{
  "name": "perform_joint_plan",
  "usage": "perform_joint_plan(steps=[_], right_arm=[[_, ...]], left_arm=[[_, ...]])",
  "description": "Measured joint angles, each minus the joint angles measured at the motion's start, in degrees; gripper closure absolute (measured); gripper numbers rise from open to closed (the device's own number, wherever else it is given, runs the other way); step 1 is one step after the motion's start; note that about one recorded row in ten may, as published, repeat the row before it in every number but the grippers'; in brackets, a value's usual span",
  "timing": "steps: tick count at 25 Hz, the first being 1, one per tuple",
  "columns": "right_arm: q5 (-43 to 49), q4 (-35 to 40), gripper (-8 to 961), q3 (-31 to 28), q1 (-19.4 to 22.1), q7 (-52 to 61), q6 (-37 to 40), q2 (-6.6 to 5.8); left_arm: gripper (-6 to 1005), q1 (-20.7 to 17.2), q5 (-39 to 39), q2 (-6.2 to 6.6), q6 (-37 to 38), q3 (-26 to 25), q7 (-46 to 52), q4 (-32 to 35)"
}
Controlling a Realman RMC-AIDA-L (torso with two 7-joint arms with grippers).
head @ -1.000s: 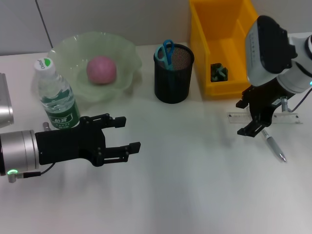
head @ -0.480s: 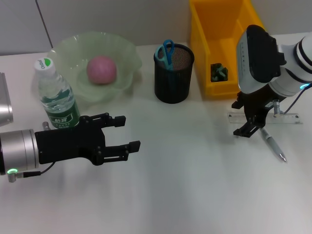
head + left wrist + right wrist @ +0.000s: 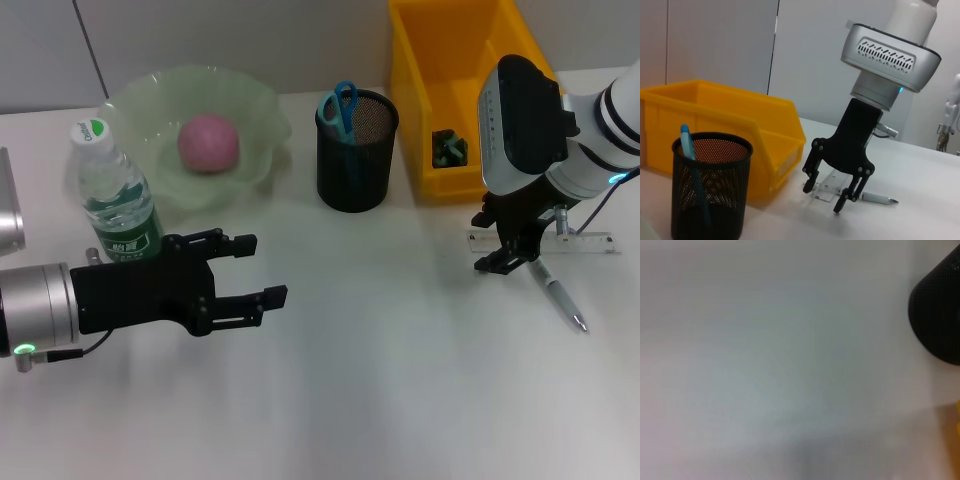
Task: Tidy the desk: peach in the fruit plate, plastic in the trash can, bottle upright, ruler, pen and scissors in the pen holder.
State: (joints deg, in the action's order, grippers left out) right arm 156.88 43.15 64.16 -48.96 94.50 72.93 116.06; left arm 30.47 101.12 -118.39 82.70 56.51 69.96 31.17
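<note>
The pink peach [image 3: 208,142] lies in the pale green fruit plate [image 3: 255,118] at the back left. The bottle [image 3: 116,204] stands upright in front of the plate. The black mesh pen holder [image 3: 355,165] holds blue-handled scissors [image 3: 341,104]. The yellow trash can [image 3: 440,60] holds a green plastic piece [image 3: 448,149]. A clear ruler [image 3: 585,243] and a silver pen [image 3: 560,298] lie on the desk at the right. My right gripper [image 3: 497,240] hangs open just above the ruler's left end and the pen's top. My left gripper [image 3: 255,269] is open, beside the bottle.
The white desk [image 3: 380,380] stretches wide in front of both arms. A grey object [image 3: 8,215] shows at the left edge. In the left wrist view the pen holder [image 3: 710,185] stands in front of the trash can [image 3: 720,112], with the right gripper [image 3: 832,192] beyond.
My right gripper has come down a little over the ruler's left end and the pen's top. The left arm has stayed put.
</note>
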Motion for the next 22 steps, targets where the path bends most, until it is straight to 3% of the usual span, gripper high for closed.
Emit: perform_joint_plan(steps=[5,13,22], right_arm=[[0.35,-0.06,354,0.0,0.0,-0.02,0.03,0.0],[0.79,-0.16,375,0.0,0.06,-0.03,-0.48,0.07],[0.33,0.84,554,-0.71,0.43,-0.03,-0.93,0.06]], left_arm=[[210,-0.12,-0.52,0.0,0.11,0.0,0.0,0.03],[211,0.0,-0.56,0.0,0.03,0.0,0.0,0.03],[212,0.05,-0.59,0.0,0.0,0.0,0.0,0.06]])
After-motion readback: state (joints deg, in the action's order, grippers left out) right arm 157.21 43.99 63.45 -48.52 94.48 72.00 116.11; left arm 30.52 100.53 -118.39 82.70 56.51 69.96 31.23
